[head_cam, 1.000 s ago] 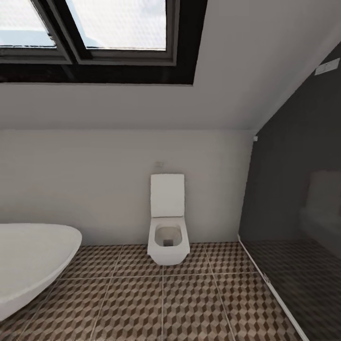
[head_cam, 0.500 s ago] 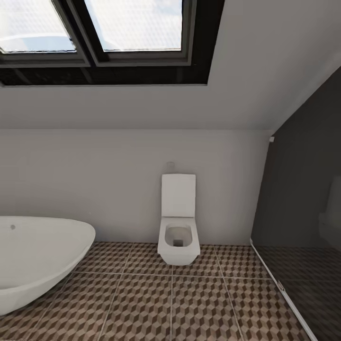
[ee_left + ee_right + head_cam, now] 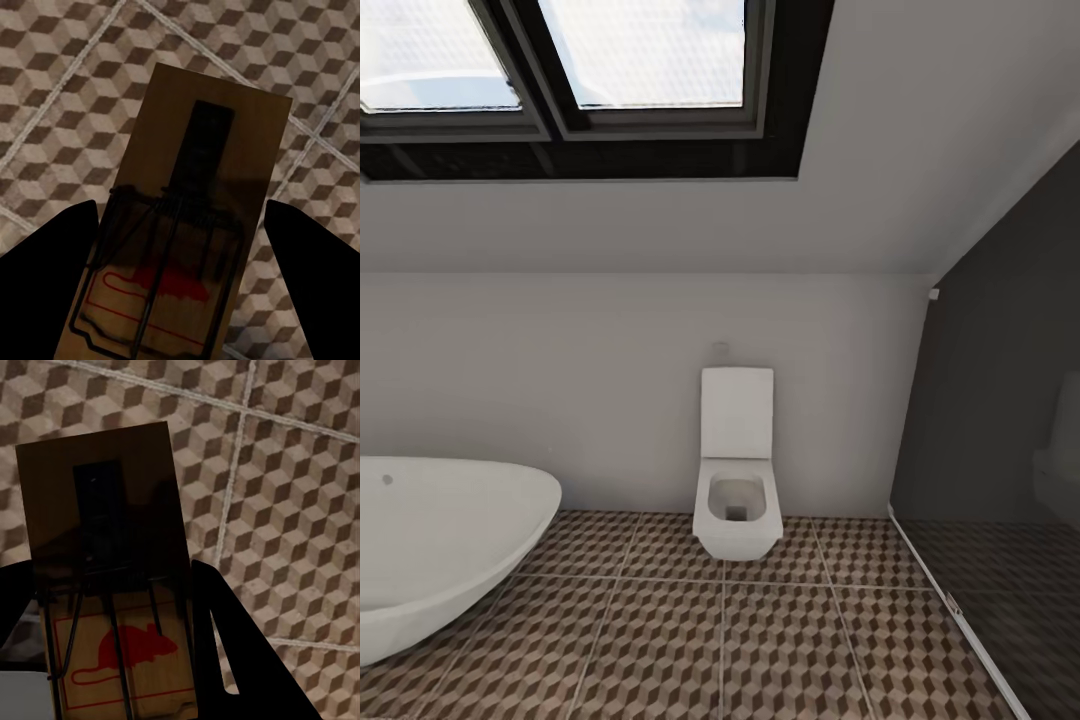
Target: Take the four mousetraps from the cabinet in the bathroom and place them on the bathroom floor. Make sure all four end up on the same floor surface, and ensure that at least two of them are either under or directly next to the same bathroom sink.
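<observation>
**Two mousetraps carried over the tiled floor, no sink yet in sight**

In the left wrist view a mousetrap [image 3: 191,225] is held between the dark fingers of the left claw [image 3: 180,247], clenched on its sides, with the bathroom floor [image 3: 67,97] beneath. In the right wrist view a second mousetrap [image 3: 112,577] is gripped likewise by the right claw [image 3: 112,622], red mouse print uppermost. Both appear to be carried flat so they can be lowered straight onto the tiles.

In the head view, open floor [image 3: 740,650] fills the lower middle of the frame. It is bounded by a bathtub [image 3: 440,550] at lower left, a toilet [image 3: 737,480] at centre and a dark glass partition [image 3: 1000,450] at right. A turn is probably needed to find the sink.
</observation>
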